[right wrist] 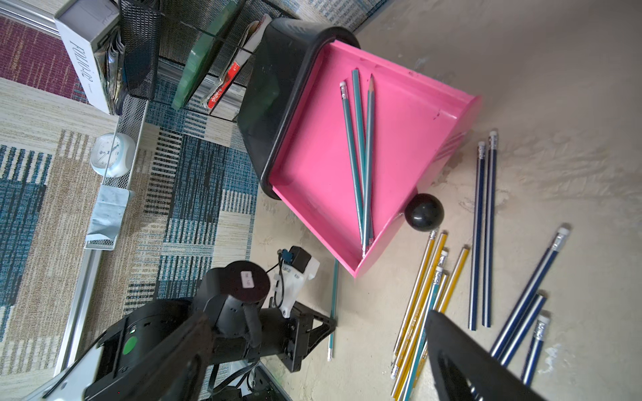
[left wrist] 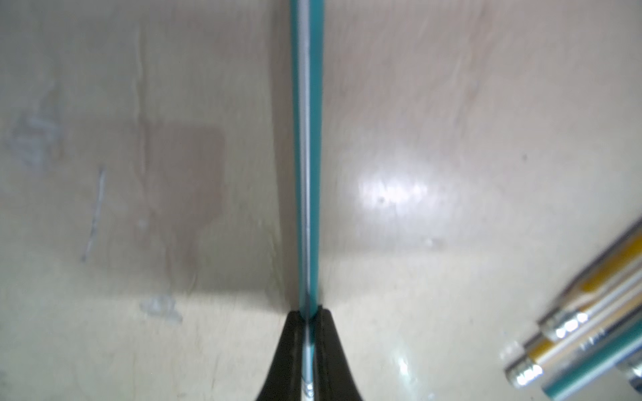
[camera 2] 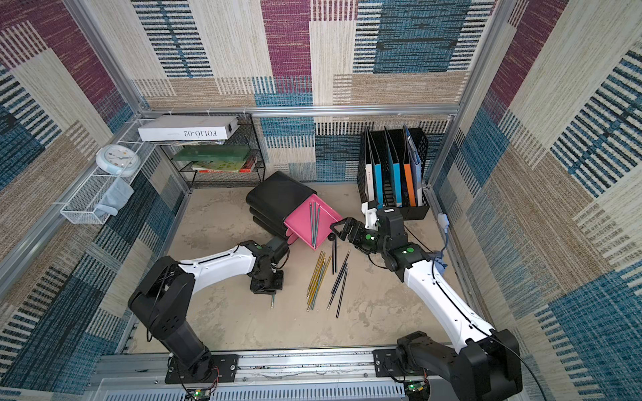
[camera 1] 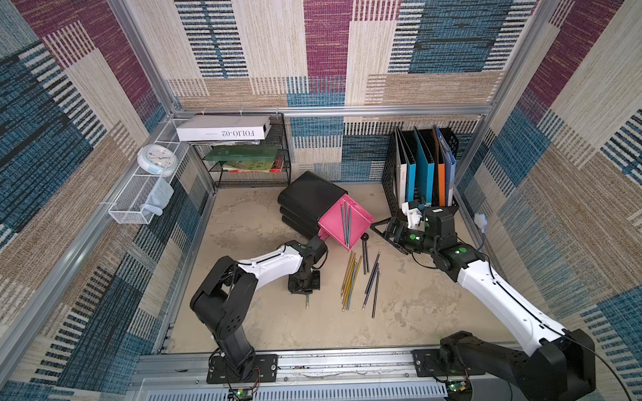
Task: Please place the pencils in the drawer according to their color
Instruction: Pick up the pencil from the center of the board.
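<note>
Currently held: one teal pencil [left wrist: 307, 156], clamped between the closed jaws of the left gripper [left wrist: 308, 314].
Left gripper, top views: points down at the table [camera 1: 250, 222]. The jaws are hidden under the wrist, and only the pencil's lower end sticks out.
Pencil contact: cannot be told whether it rests on the table or is raised.
Left wrist view: blurred. The pencil's far end runs out of the frame.
Right gripper [camera 1: 386, 236]: released, jaws wide, holding nothing, just beside the drawer's outer corner.
Right wrist view: shows both fingers of that gripper, cut off by the frame edge.
Pink drawer [right wrist: 312, 156]: pulled out of the top of the black cabinet [camera 1: 309, 194].
Drawer contents: three teal pencils [right wrist: 361, 156], crossing near the front.
Black knob [right wrist: 424, 211]: at the drawer's front.
Yellow pencils [camera 1: 349, 277]: lie overlapped on the table in front of the drawer, so the count is uncertain. Another teal pencil [left wrist: 590, 369] lies among them.
Dark blue pencils [camera 1: 374, 277]: loose on the table beside the yellow ones, on the right arm's side.
</note>
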{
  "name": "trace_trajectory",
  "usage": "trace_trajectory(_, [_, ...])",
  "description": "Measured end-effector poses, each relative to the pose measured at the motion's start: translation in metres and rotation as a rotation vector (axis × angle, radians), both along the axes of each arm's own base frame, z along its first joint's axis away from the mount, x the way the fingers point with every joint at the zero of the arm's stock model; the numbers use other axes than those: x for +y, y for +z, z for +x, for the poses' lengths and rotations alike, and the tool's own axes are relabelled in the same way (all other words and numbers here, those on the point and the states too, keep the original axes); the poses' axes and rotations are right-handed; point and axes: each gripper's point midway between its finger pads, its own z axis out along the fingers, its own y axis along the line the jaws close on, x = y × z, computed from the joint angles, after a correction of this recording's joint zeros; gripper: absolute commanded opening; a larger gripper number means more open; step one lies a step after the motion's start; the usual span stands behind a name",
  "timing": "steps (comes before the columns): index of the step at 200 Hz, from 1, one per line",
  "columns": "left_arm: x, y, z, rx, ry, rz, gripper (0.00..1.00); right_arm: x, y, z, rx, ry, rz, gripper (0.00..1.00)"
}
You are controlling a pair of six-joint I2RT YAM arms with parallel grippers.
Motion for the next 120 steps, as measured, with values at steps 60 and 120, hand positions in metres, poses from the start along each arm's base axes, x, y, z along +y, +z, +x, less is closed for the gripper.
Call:
trace_trajectory(60, [-0.004, 0.057, 0.001, -0.174, 0.027, -0.133, 0.0, -0.001, -0.01, -0.002, 0.022, -0.001, -0.005, 0.99])
trace_trajectory(120, [-0.02, 0.127, 0.028, -0.401, 0.03, -0.226, 0.0, 0.0, -0.023, 0.0, 0.047, -0.002, -0.012, 0.99])
